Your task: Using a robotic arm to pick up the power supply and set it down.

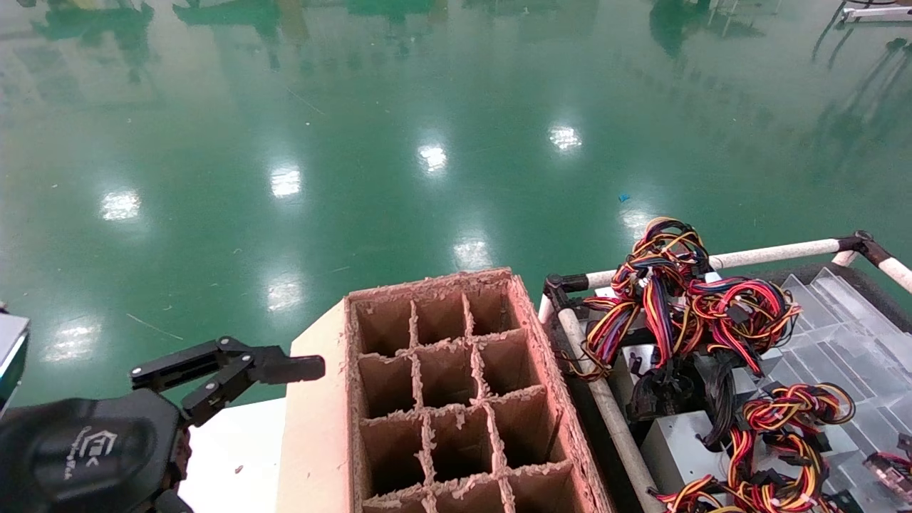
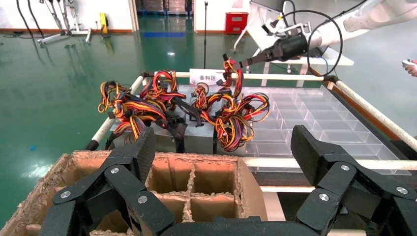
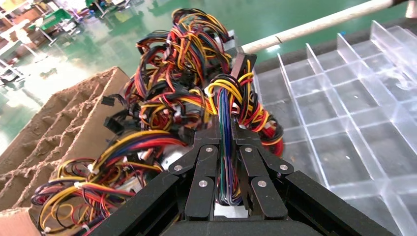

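Note:
Several power supplies, grey metal boxes (image 1: 677, 442) with red, yellow and black wire bundles (image 1: 666, 285), lie in a railed cart on the right. In the right wrist view my right gripper (image 3: 225, 118) is shut on a thick strand of one power supply's wires (image 3: 225, 157), with its grey case (image 3: 164, 157) just beyond. The left wrist view shows that robotic arm (image 2: 373, 17) reaching in from above, and the right gripper (image 2: 235, 64) holds wires above the pile. My left gripper (image 1: 242, 367) stays at the lower left, open and empty (image 2: 223, 147), beside the cardboard box.
A brown cardboard box (image 1: 456, 399) with divider cells stands in the middle, between the left gripper and the cart. Clear plastic compartment trays (image 1: 841, 335) fill the cart's right side. White pipe rails (image 1: 769, 253) edge the cart. Green floor lies beyond.

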Robot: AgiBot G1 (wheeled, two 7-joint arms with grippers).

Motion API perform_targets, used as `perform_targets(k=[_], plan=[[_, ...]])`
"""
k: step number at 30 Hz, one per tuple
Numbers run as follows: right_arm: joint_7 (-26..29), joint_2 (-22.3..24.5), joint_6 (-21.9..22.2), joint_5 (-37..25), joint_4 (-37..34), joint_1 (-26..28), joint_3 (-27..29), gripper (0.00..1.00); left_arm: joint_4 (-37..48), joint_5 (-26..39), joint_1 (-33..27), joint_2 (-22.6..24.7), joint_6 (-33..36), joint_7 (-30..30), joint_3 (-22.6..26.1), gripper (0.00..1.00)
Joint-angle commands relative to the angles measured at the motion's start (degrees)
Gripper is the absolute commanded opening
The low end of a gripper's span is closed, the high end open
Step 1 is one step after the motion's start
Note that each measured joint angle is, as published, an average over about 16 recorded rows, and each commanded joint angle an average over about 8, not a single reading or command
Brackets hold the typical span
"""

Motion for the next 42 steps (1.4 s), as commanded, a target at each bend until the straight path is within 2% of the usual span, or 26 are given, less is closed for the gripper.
perform_targets(k=[1, 4, 5, 12, 13, 42], plan=[[-0.2, 0.1, 0.0, 1.4, -0.1, -2.2, 0.8, 0.00, 0.0, 0.0, 0.0, 0.0, 0.0, 0.0, 0.0, 1.00], [-0.3, 0.3, 0.2, 2.0, 0.2, -3.9, 1.1, 0.00, 0.0, 0.0, 0.0, 0.0, 0.0, 0.0, 0.0, 1.00], [-0.4, 0.4, 0.3, 2.0, 0.3, -4.2, 1.2, 0.04, 0.0, 0.0, 0.0, 0.0, 0.0, 0.0, 0.0, 1.00], [-0.7, 0.4, 0.7, 1.7, 0.9, -5.0, 1.2, 0.91, 0.0, 0.0, 0.0, 0.0, 0.0, 0.0, 0.0, 1.00], [-0.7, 0.4, 0.7, 1.7, 0.9, -5.1, 1.2, 1.00, 0.0, 0.0, 0.0, 0.0, 0.0, 0.0, 0.0, 1.00], [-0.9, 0.7, 1.0, 1.3, 1.9, -4.5, 1.1, 1.00, 0.0, 0.0, 0.0, 0.0, 0.0, 0.0, 0.0, 1.00]])
